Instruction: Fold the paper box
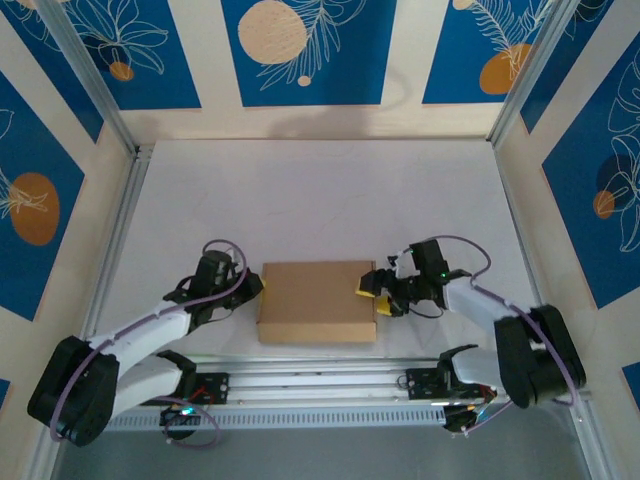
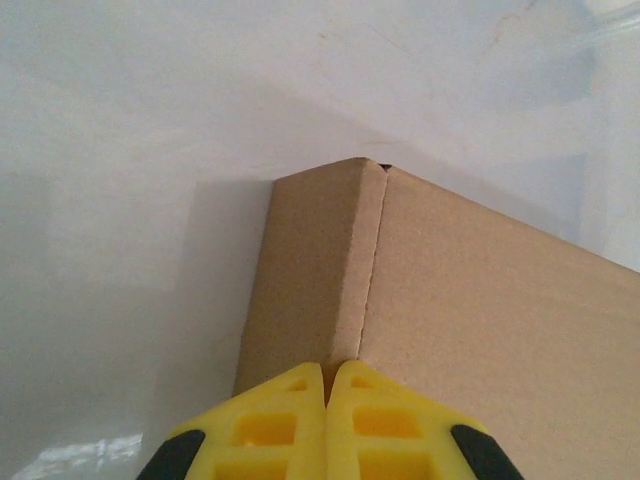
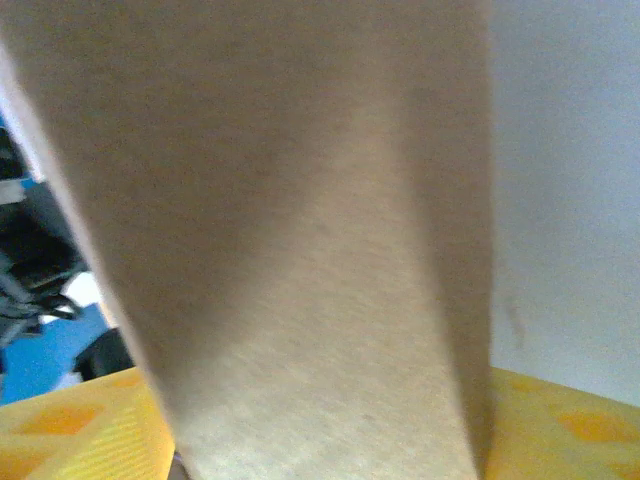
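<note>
The paper box [image 1: 315,300] lies folded flat-topped and closed, a brown cardboard rectangle in the near middle of the white table. My left gripper [image 1: 255,287] is shut, its yellow fingertips together against the box's left side wall. In the left wrist view the left gripper [image 2: 327,368] touches the box [image 2: 480,320] just below a corner crease. My right gripper [image 1: 373,296] straddles the box's right edge, one yellow finger [image 1: 363,288] on the top. In the right wrist view the right gripper [image 3: 320,440] has cardboard [image 3: 300,250] spanning the gap from one yellow finger [image 3: 80,425] to the other.
An aluminium rail [image 1: 320,382] runs along the near edge between the arm bases. Metal frame posts [image 1: 120,230] and patterned blue wall panels enclose the table on three sides. White tabletop [image 1: 320,200] stretches behind the box.
</note>
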Tool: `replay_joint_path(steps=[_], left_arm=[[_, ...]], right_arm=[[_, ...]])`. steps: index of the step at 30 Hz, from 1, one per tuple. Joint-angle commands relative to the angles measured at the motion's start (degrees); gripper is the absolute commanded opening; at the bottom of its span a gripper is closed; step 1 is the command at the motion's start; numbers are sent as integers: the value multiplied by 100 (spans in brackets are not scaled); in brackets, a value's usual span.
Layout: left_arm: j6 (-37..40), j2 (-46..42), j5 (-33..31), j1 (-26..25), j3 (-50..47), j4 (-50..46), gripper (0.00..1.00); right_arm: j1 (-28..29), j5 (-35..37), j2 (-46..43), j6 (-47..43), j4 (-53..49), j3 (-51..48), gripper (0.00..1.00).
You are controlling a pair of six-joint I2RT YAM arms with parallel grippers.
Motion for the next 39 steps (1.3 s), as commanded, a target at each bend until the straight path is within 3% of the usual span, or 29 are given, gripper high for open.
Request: replay_joint_path(steps=[1, 3, 7, 12, 14, 16, 19, 24, 28, 31, 39], left_arm=[[152, 14, -265, -9, -97, -1986, 12], [191, -160, -311, -17, 111, -2234, 25], [547, -475, -514, -16, 693, -2871, 41], [1643, -1025, -1196, -146, 1776, -3809, 55], [2383, -1192, -1372, -406, 2203, -3991, 55], [3241, -1244, -1570, -1049, 2638, -4079, 58], [4364, -1102, -2849, -2437, 3175, -4200, 64], [6059, -451, -4385, -4045, 3495, -4117, 77], [7541, 97, -5646, -5117, 3191, -3347, 82], [8531, 329, -6219, -5599, 2796, -2327, 90], [10218, 646, -7086, -5660, 2007, 563, 83]], right_arm=[[-43, -833, -558, 668, 501, -20, 60], [-73, -877, -762, 890, 520, -59, 51], [-179, -767, -1154, 1146, 279, -86, 43], [-448, -724, -1538, 1579, 75, -174, 39], [-500, -771, -1568, 1795, 67, -185, 38], [-517, -824, -1568, 2024, 122, -179, 38], [-542, -895, -1562, 2267, 180, -156, 37], [-648, -1090, -1560, 2438, 186, -107, 37], [-724, -1258, -1593, 2535, 189, -65, 36], [-781, -1354, -1623, 2594, 204, -36, 36], [-870, -1569, -1728, 2763, 289, -7, 36]])
